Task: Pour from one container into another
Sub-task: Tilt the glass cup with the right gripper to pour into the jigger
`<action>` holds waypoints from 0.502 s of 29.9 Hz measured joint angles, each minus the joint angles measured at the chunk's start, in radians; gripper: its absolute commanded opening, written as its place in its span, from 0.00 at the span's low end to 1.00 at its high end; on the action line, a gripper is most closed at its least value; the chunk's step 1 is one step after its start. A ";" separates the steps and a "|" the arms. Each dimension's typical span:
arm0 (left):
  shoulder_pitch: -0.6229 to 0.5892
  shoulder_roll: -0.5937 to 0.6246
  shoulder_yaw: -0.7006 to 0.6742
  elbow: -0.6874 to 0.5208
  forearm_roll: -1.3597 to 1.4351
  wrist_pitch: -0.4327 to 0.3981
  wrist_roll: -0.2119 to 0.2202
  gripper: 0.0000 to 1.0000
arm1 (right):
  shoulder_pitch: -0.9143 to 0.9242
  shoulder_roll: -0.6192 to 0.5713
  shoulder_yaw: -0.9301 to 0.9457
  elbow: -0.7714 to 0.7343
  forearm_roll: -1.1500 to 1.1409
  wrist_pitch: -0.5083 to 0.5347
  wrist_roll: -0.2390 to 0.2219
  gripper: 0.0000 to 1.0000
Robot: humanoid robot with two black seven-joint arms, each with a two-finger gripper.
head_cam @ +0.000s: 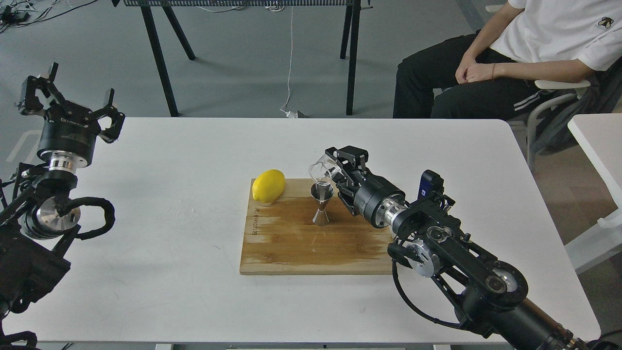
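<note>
Two arms were in the picture, but only one was working. The right gripper had its fingers clamped on the little clear cup and held it up in the air, tipped over to the left. The cup's lip was right above the open top of the shiny metal jigger — very close, maybe just touching it. I could not tell which.

The jigger stood upright on the wooden board, near the middle. A yellow lemon sat at the board's far left corner, well apart from the jigger. The board lay on the white table.

The left gripper was up at the left side of the table, away from everything, with its fingers spread apart and holding nothing.

How far along was the job? The cup was already picked up, carried over and tipped, so I think the pouring was going on or almost over. A thin clear streak seemed to run down from the lip into the jigger, but it was too small to be sure. How full the jigger was did not show. What looked left to do — finish the pour, turn the cup upright and set it down.
</note>
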State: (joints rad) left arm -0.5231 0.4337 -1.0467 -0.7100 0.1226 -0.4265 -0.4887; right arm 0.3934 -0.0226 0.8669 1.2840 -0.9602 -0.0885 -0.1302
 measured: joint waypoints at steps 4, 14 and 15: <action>0.000 0.001 0.000 0.000 0.000 0.000 0.000 1.00 | 0.002 0.000 -0.017 -0.002 -0.047 -0.021 0.002 0.28; 0.000 0.013 -0.001 0.000 -0.001 0.000 0.000 1.00 | 0.028 -0.005 -0.032 -0.017 -0.112 -0.024 0.004 0.28; 0.000 0.014 -0.001 0.000 -0.001 0.000 0.000 1.00 | 0.032 -0.006 -0.034 -0.022 -0.121 -0.024 0.004 0.28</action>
State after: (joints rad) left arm -0.5231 0.4480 -1.0478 -0.7098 0.1216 -0.4265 -0.4887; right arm 0.4259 -0.0287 0.8324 1.2617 -1.0810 -0.1124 -0.1265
